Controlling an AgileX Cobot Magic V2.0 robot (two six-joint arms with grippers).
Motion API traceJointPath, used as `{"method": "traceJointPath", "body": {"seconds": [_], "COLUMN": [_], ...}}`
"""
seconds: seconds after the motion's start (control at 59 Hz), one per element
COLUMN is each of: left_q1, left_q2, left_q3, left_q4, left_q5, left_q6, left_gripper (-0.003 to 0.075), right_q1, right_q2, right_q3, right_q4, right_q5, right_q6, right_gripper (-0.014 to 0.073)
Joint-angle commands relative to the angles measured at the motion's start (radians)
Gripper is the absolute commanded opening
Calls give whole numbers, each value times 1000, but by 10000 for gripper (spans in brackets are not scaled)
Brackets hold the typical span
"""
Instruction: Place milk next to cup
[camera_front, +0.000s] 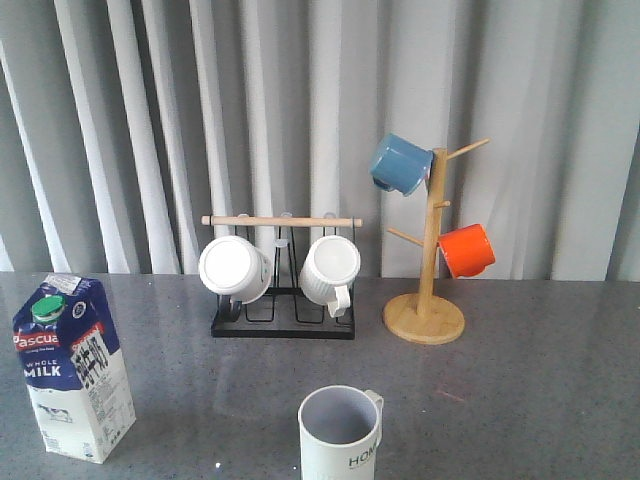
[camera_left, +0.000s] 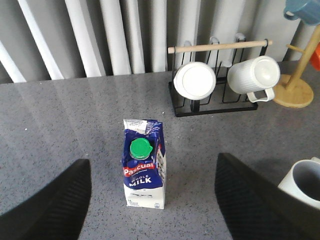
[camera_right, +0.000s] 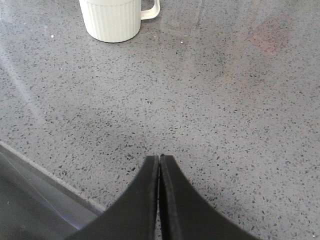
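The milk (camera_front: 72, 365), a blue and white carton with a green cap, stands upright at the table's front left. The cup (camera_front: 340, 432), cream-white and ribbed with "HOME" lettering, stands at the front centre, well to the right of the milk. In the left wrist view my left gripper (camera_left: 151, 161) is open wide above the table, and the milk (camera_left: 144, 170) stands well beyond its fingers (camera_left: 45, 205); the cup (camera_left: 302, 182) shows at the edge. My right gripper (camera_right: 159, 159) is shut and empty, low over the table, with the cup (camera_right: 112, 17) beyond it.
A black wire rack (camera_front: 283, 320) with a wooden bar holds two white mugs at the back centre. A wooden mug tree (camera_front: 430, 260) with a blue mug (camera_front: 400, 165) and an orange mug (camera_front: 467, 250) stands at the back right. Curtains hang behind. The table's edge (camera_right: 45, 180) lies near the right gripper.
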Motion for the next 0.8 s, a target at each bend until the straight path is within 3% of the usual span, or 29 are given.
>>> {"method": "traceJointPath", "body": {"seconds": [0.0,0.339,0.78], "left_q1": [-3,-3,-3], "left_q2": [74,278,367], "left_q3": [-63,-59,-59], "left_q4": [3,-8,-7], "left_q5": [-6,6,5], "left_q6": [-27,-45,-16], "left_gripper": [512,512,512], "right_q1": [-5,-5,-5], "right_q2": [4,4,4], "right_q3": [-29,-29,-29], "right_q4": [4,4,4], "right_q5": [-61,-61,-62], "right_q6": [4,7,7], "right_gripper": [-5,-5,-4]}}
